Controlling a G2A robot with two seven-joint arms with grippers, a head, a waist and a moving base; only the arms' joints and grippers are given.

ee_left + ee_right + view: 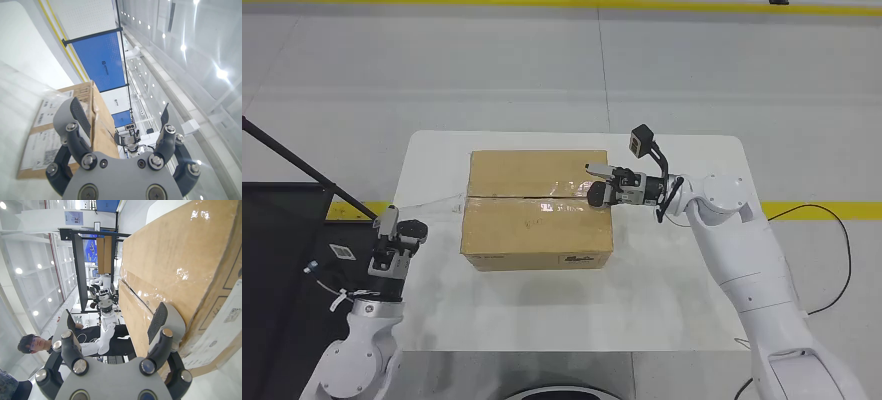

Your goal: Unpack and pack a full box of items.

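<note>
The white table (672,290) carries 1 closed cardboard box (532,215). The left gripper (121,106) is spread and empty just off the box's left end; the right gripper (115,311) is spread, 1 finger over the box's taped seam (542,197). Risk: that finger may skid on the glossy tape; the box's end labels (45,136) are too small to read.

Brown cardboard box (538,210), shut: its taped top flaps (522,172) hide the contents from me. White paper labels (43,147) on its end: print blurred, I cannot make it out.

White arms (742,250), grey black-padded tools (121,103) (115,310)
</note>
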